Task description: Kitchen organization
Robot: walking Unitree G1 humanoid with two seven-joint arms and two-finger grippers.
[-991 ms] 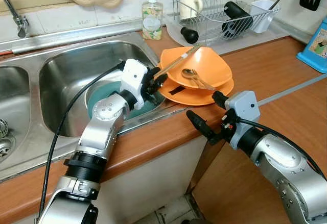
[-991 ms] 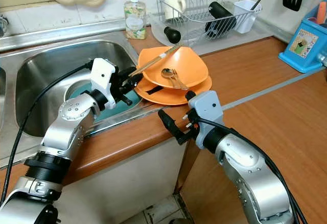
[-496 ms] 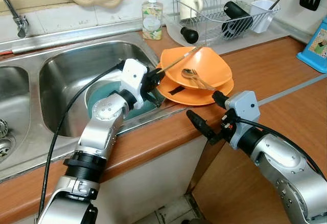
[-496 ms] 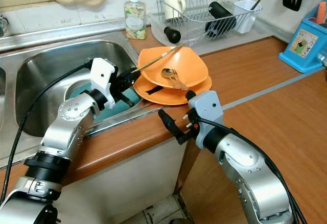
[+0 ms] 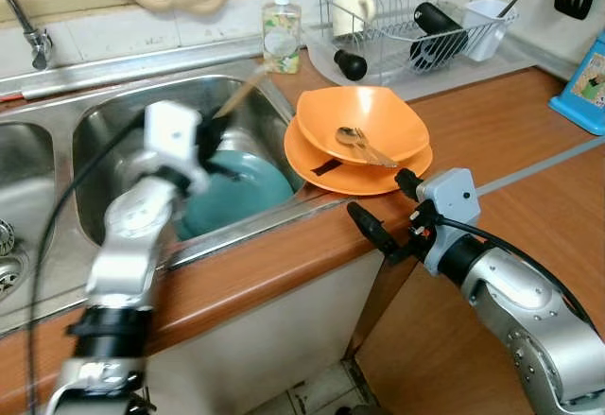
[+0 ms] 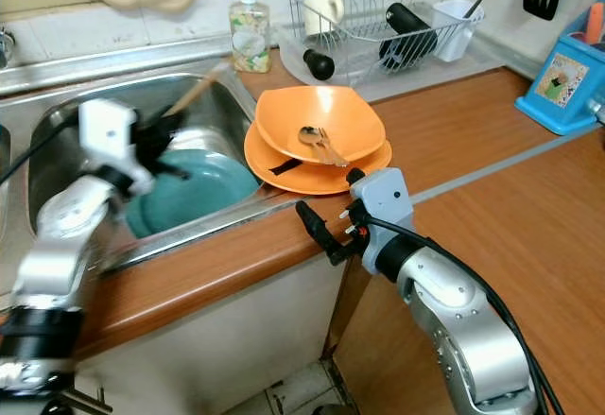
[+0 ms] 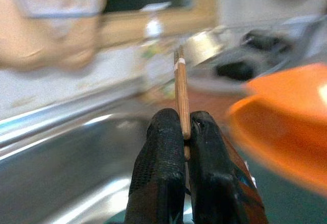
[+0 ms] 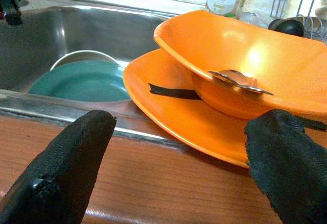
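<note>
My left gripper (image 5: 210, 131) hangs over the right sink basin (image 5: 113, 122), shut on a pair of wooden chopsticks (image 5: 236, 94) that points up and away; the arm is blurred. In the left wrist view the chopsticks stand pinched between the two black fingertips (image 7: 163, 132). A teal plate (image 5: 241, 193) lies in the basin below. An orange bowl (image 5: 369, 117) with a metal spoon (image 5: 357, 141) in it sits on an orange plate (image 5: 364, 177) on the counter. My right gripper (image 5: 388, 209) is open at the counter's front edge, just before the plate, holding nothing.
A soap bottle (image 5: 282, 32) stands behind the sink. A wire dish rack (image 5: 416, 18) with a mug, a black bottle and a white cup sits at the back right. A blue box (image 5: 586, 84) is at the far right. The wooden counter (image 5: 510, 141) stretches to the right.
My left arm has swung left, away from the orange bowl and over the sink, carrying the chopsticks with it. The right arm has not moved.
</note>
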